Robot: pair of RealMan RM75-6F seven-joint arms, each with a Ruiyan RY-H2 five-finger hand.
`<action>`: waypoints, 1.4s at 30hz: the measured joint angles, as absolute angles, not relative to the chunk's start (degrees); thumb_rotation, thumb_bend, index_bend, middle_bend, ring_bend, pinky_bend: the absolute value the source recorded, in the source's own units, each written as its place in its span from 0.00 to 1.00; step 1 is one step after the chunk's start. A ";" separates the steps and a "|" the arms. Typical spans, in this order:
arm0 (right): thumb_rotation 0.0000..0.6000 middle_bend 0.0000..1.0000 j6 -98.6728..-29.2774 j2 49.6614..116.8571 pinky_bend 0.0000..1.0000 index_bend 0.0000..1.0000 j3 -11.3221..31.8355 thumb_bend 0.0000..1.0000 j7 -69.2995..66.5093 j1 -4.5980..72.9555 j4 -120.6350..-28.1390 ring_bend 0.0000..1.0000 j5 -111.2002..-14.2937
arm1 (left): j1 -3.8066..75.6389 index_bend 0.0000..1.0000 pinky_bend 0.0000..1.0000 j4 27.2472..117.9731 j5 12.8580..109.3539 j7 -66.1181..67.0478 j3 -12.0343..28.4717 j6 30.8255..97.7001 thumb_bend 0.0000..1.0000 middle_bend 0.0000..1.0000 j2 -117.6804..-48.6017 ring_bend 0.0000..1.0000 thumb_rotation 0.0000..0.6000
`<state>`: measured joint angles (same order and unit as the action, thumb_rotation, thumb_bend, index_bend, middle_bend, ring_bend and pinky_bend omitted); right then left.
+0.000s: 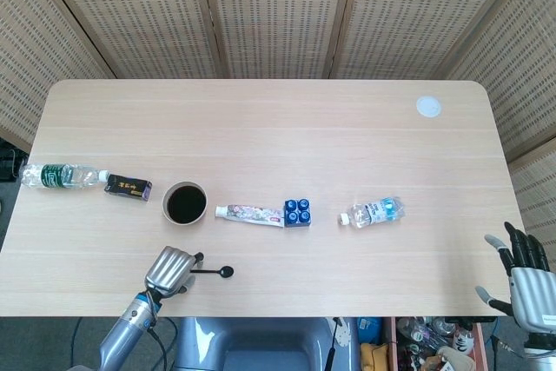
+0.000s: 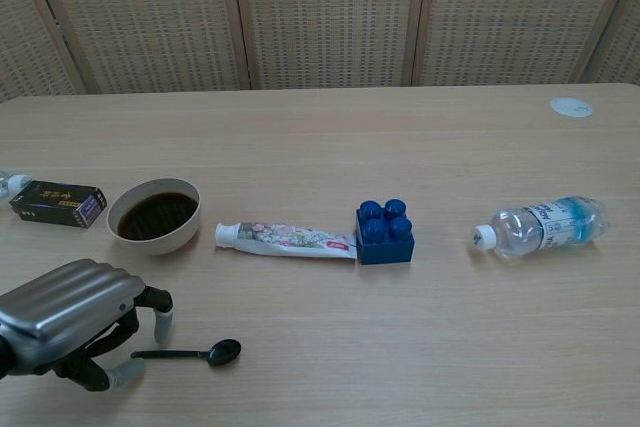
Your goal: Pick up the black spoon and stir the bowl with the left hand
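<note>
- The left hand (image 2: 70,322) is hovering low over the spoon's handle end, fingers curled down but apart, gripping nothing.
- The black spoon (image 2: 190,353) is lying flat, near-left on the table (image 2: 330,137).
- Pinching the thin handle cleanly matters; the bowl (image 2: 154,215) is sitting just beyond.
- The right hand (image 1: 528,280) is idling, spread, far right.

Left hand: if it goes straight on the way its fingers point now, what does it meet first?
The left hand points along the table toward the spoon, so it would likely meet the spoon's handle first. Whether the fingers already touch it is unclear.
</note>
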<state>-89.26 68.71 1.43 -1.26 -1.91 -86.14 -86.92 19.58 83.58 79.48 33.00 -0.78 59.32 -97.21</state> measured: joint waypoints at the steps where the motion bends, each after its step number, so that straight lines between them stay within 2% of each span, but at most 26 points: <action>1: 1.00 0.08 -89.30 68.71 0.00 0.22 1.44 0.19 -1.29 -1.95 -86.11 0.00 -86.90 | 19.58 0.47 0.76 83.17 79.43 32.99 -0.82 59.42 0.37 0.90 -97.57 0.80 1.00; 19: 1.00 0.08 -89.39 68.50 0.00 0.22 1.54 0.19 -0.98 -2.34 -86.19 0.00 -86.57 | 20.62 0.47 0.76 78.00 77.41 31.94 0.24 59.96 0.37 0.90 -101.12 0.80 1.00; 42: 1.00 0.08 -89.51 68.48 0.00 0.22 1.64 0.19 -0.92 -2.67 -86.17 0.00 -86.48 | 21.06 0.51 0.76 78.24 77.04 30.16 -0.80 60.56 0.37 0.90 -100.72 0.80 1.00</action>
